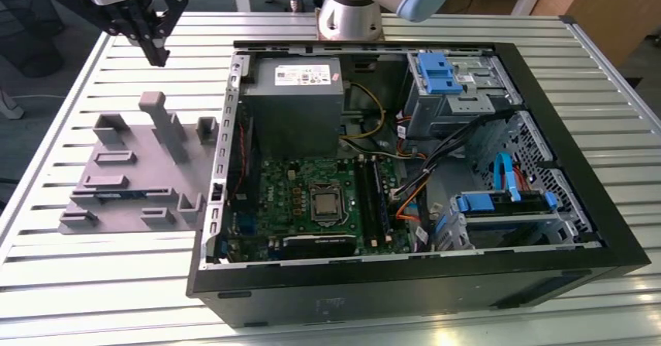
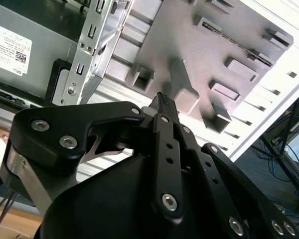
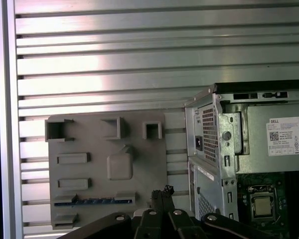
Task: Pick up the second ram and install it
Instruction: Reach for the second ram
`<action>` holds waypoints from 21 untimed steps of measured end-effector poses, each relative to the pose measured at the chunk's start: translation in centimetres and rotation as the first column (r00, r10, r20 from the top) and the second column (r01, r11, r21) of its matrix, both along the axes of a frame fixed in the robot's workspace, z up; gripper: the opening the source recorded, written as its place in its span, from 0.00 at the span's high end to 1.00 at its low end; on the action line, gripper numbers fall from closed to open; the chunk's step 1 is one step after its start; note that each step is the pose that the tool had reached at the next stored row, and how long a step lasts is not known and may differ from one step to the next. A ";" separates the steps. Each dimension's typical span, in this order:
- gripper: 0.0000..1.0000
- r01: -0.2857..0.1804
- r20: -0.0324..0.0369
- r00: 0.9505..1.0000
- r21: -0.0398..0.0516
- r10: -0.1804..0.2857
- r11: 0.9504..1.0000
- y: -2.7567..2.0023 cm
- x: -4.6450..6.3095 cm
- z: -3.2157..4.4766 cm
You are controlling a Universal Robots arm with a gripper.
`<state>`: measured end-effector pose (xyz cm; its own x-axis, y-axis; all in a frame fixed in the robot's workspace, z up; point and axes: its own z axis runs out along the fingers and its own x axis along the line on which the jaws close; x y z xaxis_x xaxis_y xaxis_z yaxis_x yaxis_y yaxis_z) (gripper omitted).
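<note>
While the empty pincer (image 1: pixel 160 58) hangs pinched together, the second ram (image 3: pixel 94 201) lies near the tray's edge (image 3: pixel 52 169).

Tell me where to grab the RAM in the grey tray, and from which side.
Grip the second ram across its flat faces, mid-length on the exposed top edge, coming straight down. It seems to stand on edge in the grey tray, so likely only that long edge is reachable.
</note>
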<state>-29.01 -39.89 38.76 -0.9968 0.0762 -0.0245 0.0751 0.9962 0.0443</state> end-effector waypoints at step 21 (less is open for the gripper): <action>0.89 0.000 0.000 1.000 0.000 0.000 1.000 0.00 -1.7 0.00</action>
